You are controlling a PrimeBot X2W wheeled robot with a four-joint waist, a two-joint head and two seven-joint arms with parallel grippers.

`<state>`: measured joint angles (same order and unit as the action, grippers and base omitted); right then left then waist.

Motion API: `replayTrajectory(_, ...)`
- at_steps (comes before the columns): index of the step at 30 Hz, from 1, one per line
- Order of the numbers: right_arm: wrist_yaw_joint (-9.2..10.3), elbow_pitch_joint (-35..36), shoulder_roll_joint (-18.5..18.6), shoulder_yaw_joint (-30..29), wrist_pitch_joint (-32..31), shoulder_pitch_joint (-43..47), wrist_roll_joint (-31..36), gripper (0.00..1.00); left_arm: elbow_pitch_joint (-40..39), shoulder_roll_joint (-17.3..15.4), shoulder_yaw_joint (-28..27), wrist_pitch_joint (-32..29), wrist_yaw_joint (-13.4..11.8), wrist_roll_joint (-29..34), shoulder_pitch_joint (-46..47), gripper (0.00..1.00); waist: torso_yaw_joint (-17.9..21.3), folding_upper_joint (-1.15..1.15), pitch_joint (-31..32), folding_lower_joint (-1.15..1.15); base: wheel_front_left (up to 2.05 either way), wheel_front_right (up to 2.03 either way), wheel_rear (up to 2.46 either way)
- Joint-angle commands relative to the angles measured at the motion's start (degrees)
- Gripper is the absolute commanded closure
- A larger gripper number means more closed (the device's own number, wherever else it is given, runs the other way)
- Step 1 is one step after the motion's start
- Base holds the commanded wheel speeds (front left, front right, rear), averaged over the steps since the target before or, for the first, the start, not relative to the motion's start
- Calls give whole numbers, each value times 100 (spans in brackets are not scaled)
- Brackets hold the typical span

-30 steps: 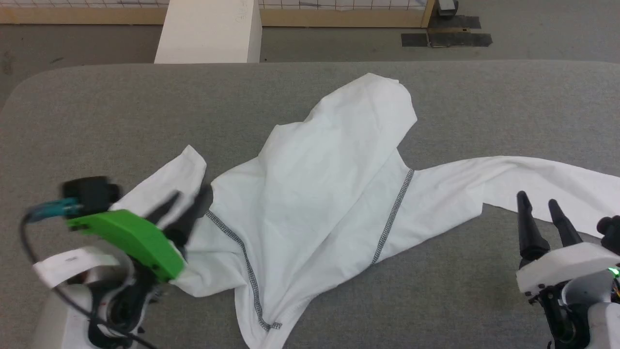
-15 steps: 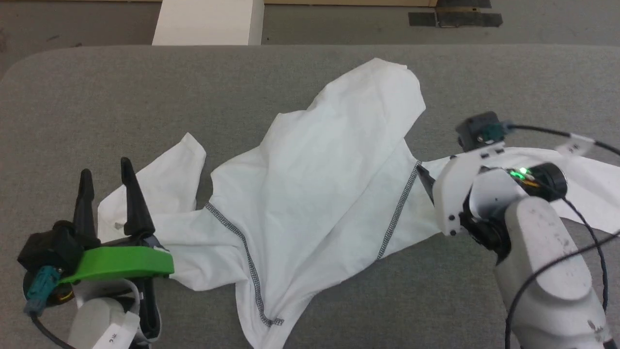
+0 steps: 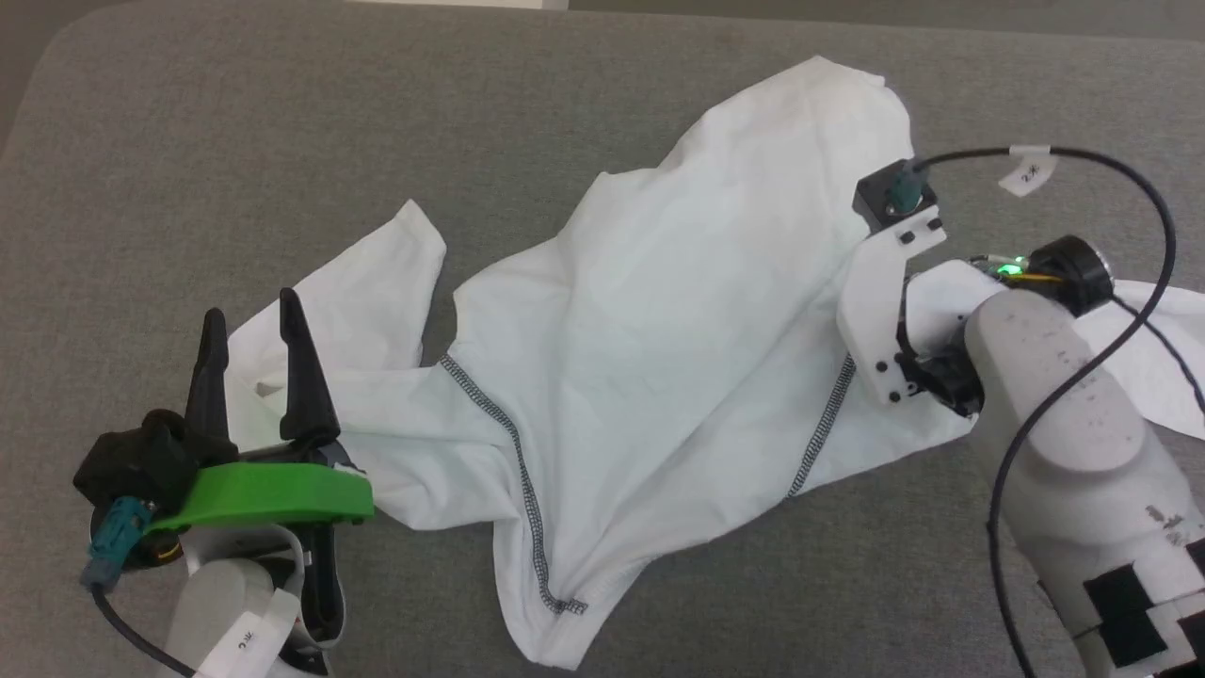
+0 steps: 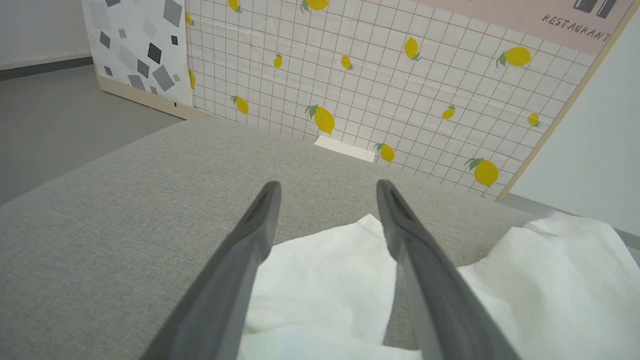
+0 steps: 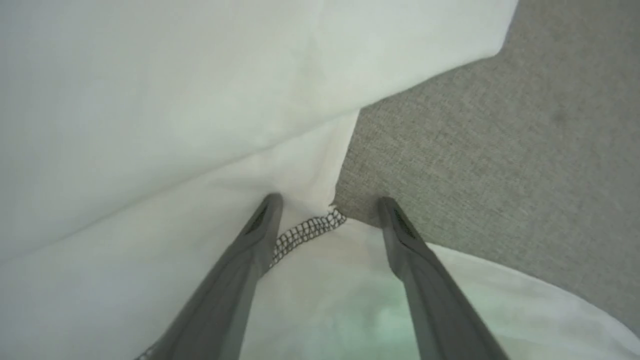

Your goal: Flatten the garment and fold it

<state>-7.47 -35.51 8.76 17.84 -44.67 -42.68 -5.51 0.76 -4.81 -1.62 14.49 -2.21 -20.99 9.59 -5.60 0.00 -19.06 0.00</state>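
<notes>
Shirt (image 3: 659, 330) spreads toward 2 o'clock from open left claw (image 3: 249, 306); wrist view reveals right claw (image 5: 328, 199) spread astride its seam (image 5: 305, 232).

In the head view, the right gripper (image 5: 328, 200) was hidden under its own wrist, and one sleeve (image 3: 1172, 372) of the garment (image 3: 659, 320) was cut off by the right edge.

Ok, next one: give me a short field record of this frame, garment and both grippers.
surface: grey table
garment: white, crumpled, unfolded, sleeves out sideways
left gripper: open, fingers above a sleeve end, nothing held
right gripper: open, fingers straddling the zigzag seam at a cloth edge
stage: flattening not yet done
</notes>
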Motion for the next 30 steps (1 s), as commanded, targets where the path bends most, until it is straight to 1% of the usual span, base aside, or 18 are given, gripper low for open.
replayTrajectory(1,-2,-289,-7,188,-245,196,-184,18,48,51,-32,50,55,57,33,0,-70,0,-55,0,0,0,0)
replayTrajectory(2,-2,-328,25,243,-344,195,-277,69,83,66,-30,50,76,49,23,0,-71,0,-47,0,0,0,0)
replayTrajectory(3,-2,-342,90,321,-447,188,-383,100,127,83,-15,50,104,37,16,0,-76,0,-36,0,0,0,0)
replayTrajectory(6,-2,-242,343,446,-655,206,-686,100,216,115,32,50,163,40,27,0,-94,0,16,0,0,0,0)
replayTrajectory(8,-2,-52,606,389,-679,249,-871,100,274,132,63,50,190,43,28,0,-91,0,66,0,0,0,0)
replayTrajectory(11,-2,283,1043,86,-702,453,-1082,100,366,150,97,51,223,38,2,0,-48,0,172,0,0,0,0)
replayTrajectory(15,-2,689,1446,-477,-944,949,-1235,100,471,162,112,51,243,28,-81,0,49,0,322,0,0,0,0)
replayTrajectory(18,-2,1012,1554,-909,-1295,1448,-1321,100,535,168,126,51,243,25,-131,0,99,0,409,0,0,0,0)
replayTrajectory(20,-2,1247,1553,-1152,-1614,1817,-1404,100,565,171,137,51,240,9,-152,0,135,0,449,0,0,0,0)
replayTrajectory(22,-2,1581,1473,-1456,-1592,2074,-1409,100,581,173,141,51,231,4,-171,0,183,0,471,0,0,0,0)
replayTrajectory(23,-2,1777,1371,-1654,-1423,2169,-1376,87,596,174,145,51,228,2,-182,0,213,0,482,0,0,0,0)
replayTrajectory(24,-2,1914,1274,-1806,-1283,2240,-1356,0,609,174,152,51,229,4,-187,0,229,0,493,0,0,0,0)
replayTrajectory(28,-2,2525,719,-2518,-237,2384,-1332,0,639,142,201,28,234,34,-176,0,274,0,560,0,0,0,0)
replayTrajectory(30,-2,2841,419,-2834,391,2441,-1389,0,631,117,249,-32,257,44,-126,0,287,0,592,0,0,0,0)
